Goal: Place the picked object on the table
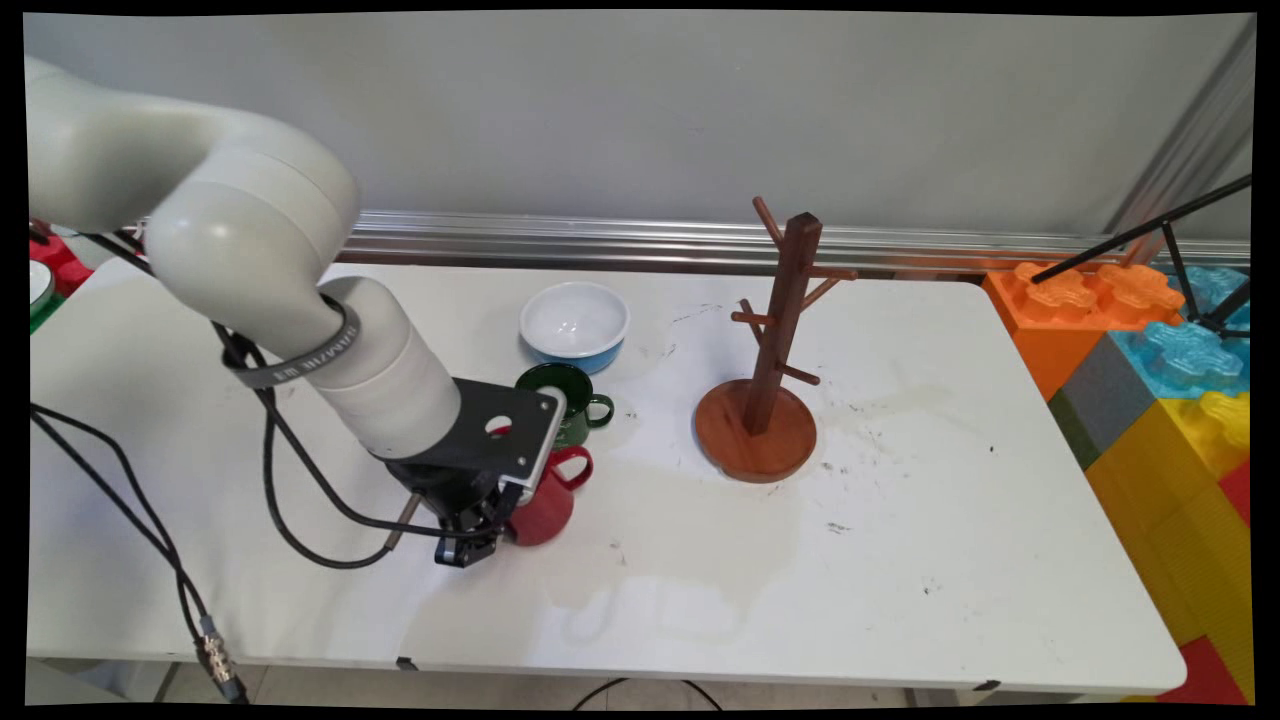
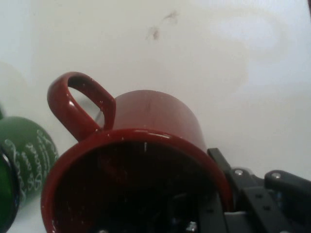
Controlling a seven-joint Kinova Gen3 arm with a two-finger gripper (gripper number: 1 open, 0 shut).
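A red mug (image 1: pixel 545 505) sits tilted on the white table (image 1: pixel 900 570), its handle pointing toward the back right. My gripper (image 1: pixel 473 538) is down at the mug's left side, shut on its rim. In the hand view the red mug (image 2: pixel 155 121) fills the lower half. One black finger (image 2: pixel 228 174) lies outside its wall, and the other is dimly seen inside the dark mouth. A green mug (image 1: pixel 575 400) stands just behind the red one, close to my hand, and shows as the green mug (image 2: pixel 26 155) at the hand view's left edge.
A white bowl with a blue outside (image 1: pixel 574 322) stands behind the green mug. A wooden mug tree (image 1: pixel 770 400) on a round base rises to the right. Large coloured toy blocks (image 1: pixel 1150 400) are stacked past the table's right edge. Black cables (image 1: pixel 160 540) hang at the left.
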